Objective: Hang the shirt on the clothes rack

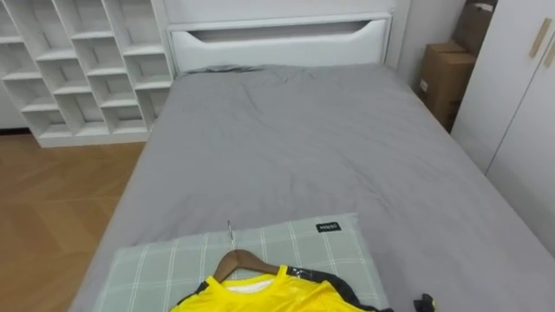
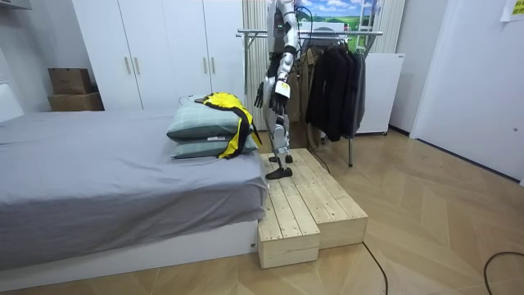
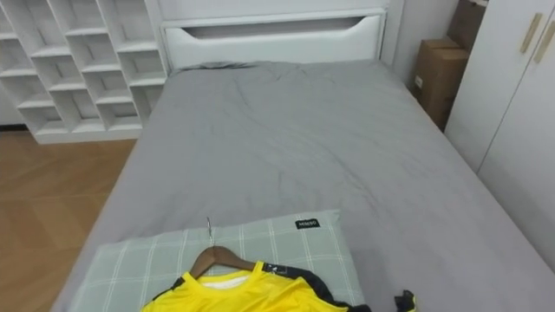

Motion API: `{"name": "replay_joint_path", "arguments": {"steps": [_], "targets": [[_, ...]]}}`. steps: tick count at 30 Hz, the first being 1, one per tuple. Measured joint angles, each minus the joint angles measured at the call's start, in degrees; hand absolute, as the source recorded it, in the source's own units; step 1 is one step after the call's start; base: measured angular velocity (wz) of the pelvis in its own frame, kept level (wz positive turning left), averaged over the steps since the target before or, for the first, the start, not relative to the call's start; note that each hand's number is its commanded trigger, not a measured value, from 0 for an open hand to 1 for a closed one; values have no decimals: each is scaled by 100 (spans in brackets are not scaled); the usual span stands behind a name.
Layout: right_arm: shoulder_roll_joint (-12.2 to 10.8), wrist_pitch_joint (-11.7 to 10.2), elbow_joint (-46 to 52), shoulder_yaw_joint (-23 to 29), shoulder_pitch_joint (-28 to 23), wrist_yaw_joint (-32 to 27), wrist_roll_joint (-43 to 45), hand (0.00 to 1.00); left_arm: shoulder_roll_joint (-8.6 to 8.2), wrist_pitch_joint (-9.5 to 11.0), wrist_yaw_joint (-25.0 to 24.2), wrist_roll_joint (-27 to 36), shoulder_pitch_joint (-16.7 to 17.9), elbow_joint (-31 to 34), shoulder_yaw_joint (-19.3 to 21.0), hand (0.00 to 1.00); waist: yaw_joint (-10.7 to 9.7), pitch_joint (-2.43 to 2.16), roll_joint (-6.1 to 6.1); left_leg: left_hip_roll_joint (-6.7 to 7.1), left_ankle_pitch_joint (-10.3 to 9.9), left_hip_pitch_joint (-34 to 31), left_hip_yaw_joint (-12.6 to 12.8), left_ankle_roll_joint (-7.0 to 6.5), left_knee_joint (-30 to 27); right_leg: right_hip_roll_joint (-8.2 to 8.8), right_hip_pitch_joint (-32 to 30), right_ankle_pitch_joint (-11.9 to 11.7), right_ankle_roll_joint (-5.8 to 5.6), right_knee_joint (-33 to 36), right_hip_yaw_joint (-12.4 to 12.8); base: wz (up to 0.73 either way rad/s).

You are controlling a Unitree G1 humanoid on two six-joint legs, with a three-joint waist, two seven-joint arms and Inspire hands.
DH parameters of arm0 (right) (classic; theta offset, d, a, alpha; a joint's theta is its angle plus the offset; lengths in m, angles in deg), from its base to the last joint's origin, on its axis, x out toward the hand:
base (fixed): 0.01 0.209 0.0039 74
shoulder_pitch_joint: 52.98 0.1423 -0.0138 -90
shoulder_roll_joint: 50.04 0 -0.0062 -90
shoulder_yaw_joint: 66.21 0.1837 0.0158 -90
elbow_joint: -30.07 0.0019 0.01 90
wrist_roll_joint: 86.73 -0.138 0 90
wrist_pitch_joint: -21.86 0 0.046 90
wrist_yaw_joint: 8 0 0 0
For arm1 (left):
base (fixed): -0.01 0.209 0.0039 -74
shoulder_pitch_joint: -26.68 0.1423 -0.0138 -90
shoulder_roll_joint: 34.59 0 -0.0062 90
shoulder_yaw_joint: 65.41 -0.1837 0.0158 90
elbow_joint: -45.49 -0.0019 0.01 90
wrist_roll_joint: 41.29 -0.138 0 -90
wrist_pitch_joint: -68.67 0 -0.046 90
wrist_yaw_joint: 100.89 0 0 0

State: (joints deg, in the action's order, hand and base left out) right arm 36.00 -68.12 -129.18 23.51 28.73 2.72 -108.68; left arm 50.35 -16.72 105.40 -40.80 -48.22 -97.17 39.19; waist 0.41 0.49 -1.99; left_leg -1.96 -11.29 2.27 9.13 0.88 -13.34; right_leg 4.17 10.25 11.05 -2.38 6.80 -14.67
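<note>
Yellow shirt (image 1: 260, 297) with black trim is on a wooden hanger (image 1: 243, 258), metal hook pointing up-bed, lying flat on the green checked pillow (image 1: 173, 260) at the bed's (image 1: 295, 147) near edge. Robot stands on a wooden platform (image 2: 303, 205) at that edge; left hand (image 2: 260, 97) hangs at its side, holds nothing, fingers open. Beyond: bare grey sheet, then the white headboard (image 1: 277, 39) at the far edge.

Open bed (image 1: 303, 147) ahead of us
Beyond the pillow (image 1: 156, 264) the bed lies open — shirt (image 1: 260, 299) and hanger (image 1: 236, 259) crowd the near edge.
</note>
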Motion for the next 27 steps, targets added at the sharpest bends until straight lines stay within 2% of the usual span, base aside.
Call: {"name": "replay_joint_path", "arguments": {"steps": [6, 10, 16, 19, 27], "targets": [[24, -176, 16, 230, 7, -11, 240, 0, 10, 329, 501, -423, -60, 851, 15, 0, -19, -23, 3, 7, 0, 13, 3, 0, 11, 4, -10, 0, 0, 8, 13, -2], [39, -186, 37, 395, 36, 66, 374, 0, 146, 454, 581, -768, -237, 1199, -28, 0, -31, -45, -32, 6, -1, -17, -10, 0, -27, 3, -24, 0, 1, 5, 14, 0], [33, -183, -32, 393, 4, 148, 212, 0, 232, 454, 709, -1366, -373, 1570, -167, 0, -59, -44, -85, 15, -1, -5, -66, 0, -21, 2, -14, -2, 3, 15, 19, 1], [31, -183, -106, 394, 23, 204, 237, 0, 240, 453, 709, -1696, -448, 1916, -212, 0, -179, -43, -84, 53, -2, -11, -244, 0, 17, 3, 5, -2, 3, 15, -85, 15], [73, -179, -207, 399, 24, 325, 426, 0, 299, 449, 511, -2631, -685, 2409, -662, 0, -379, -21, -106, 50, 1, 51, -177, -4, 79, 3, -1, -2, 3, 19, 54, -6]]}}
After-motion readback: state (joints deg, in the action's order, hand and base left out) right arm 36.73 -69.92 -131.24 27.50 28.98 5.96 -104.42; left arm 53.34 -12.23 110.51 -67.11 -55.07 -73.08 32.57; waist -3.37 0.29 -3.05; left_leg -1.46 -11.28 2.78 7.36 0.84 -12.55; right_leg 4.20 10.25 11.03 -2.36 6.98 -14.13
